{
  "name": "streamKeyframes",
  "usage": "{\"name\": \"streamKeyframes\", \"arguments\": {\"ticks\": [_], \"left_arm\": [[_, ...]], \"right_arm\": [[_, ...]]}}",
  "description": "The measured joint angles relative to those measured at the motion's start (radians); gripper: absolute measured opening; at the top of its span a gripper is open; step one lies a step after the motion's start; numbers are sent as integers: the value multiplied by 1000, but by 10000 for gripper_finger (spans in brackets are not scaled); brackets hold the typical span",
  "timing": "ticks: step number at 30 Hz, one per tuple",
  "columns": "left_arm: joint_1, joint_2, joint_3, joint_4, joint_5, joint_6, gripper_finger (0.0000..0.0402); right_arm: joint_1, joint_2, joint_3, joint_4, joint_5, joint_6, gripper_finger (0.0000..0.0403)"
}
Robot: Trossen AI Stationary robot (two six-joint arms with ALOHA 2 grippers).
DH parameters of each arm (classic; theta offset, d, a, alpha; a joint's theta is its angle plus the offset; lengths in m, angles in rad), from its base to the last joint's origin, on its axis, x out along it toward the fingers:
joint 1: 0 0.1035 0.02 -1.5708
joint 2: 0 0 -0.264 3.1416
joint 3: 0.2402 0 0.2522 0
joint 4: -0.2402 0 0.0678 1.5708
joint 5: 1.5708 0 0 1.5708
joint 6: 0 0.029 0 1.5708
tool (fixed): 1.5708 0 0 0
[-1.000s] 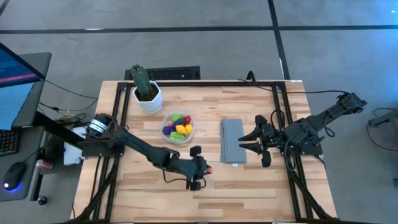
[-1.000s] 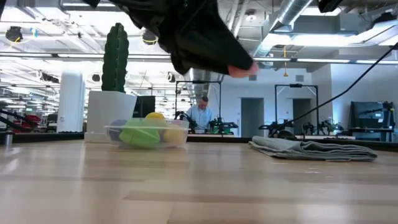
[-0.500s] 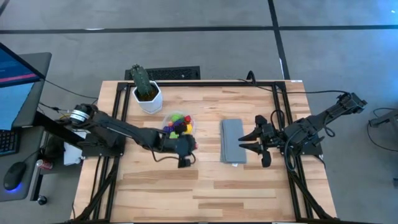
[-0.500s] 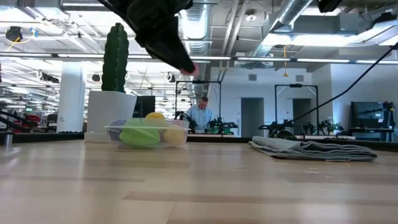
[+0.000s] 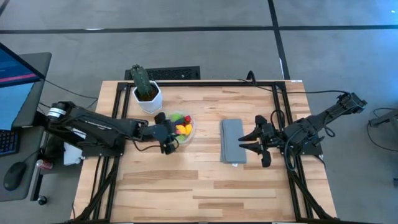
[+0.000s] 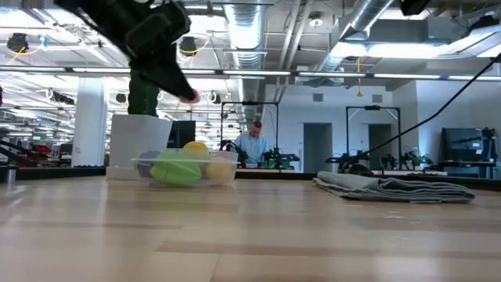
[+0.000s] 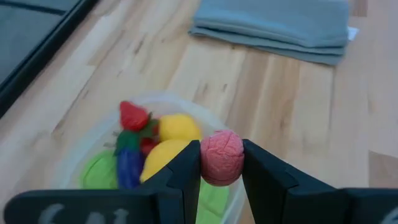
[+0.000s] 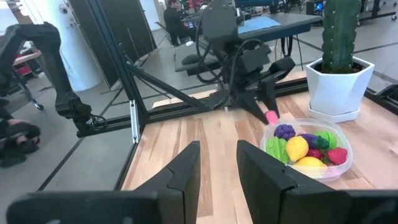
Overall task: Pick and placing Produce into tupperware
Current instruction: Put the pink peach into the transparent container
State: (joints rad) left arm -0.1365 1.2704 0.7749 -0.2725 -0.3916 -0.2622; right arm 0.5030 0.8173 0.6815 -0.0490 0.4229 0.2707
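The tupperware (image 5: 181, 127) is a small clear round bowl left of the table's middle, holding several toy produce pieces (image 7: 168, 134): red, yellow, green and purple. My left gripper (image 5: 171, 134) hangs above the bowl's left rim, shut on a pink round produce piece (image 7: 221, 157). The same pink piece (image 6: 190, 97) shows well above the bowl in the low view. My right gripper (image 5: 242, 141) waits at the right, beside the grey cloth, its fingers a little apart with nothing between them. My left gripper pinches the pink piece's two opposite sides (image 7: 205, 163) between its two fingers. The fingers slant downward, coming from the table's left. The piece is lifted clear, over the bowl's near-left rim (image 7: 233, 193).
A green cactus in a white pot (image 5: 147, 93) stands just behind the bowl at the far left. A folded grey cloth (image 5: 232, 141) lies right of the middle. Bare wood lies along the near side. A person (image 6: 252, 145) sits far off in the room.
My left gripper has carried the pink piece from the table's near middle toward the far left and upward, ending over the tupperware. It has tipped more steeply downward and stayed shut on the piece.
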Motion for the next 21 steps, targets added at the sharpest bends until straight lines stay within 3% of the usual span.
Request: {"name": "streamKeyframes", "arguments": {"ticks": [10, 21], "left_arm": [[46, -215, -197, 63, -42, -78, 93], [71, -290, -264, 79, -57, -88, 93]], "right_arm": [[-20, 0, 0, 1, 0, 2, 127], [-58, 0, 0, 13, 1, 2, 127]]}}
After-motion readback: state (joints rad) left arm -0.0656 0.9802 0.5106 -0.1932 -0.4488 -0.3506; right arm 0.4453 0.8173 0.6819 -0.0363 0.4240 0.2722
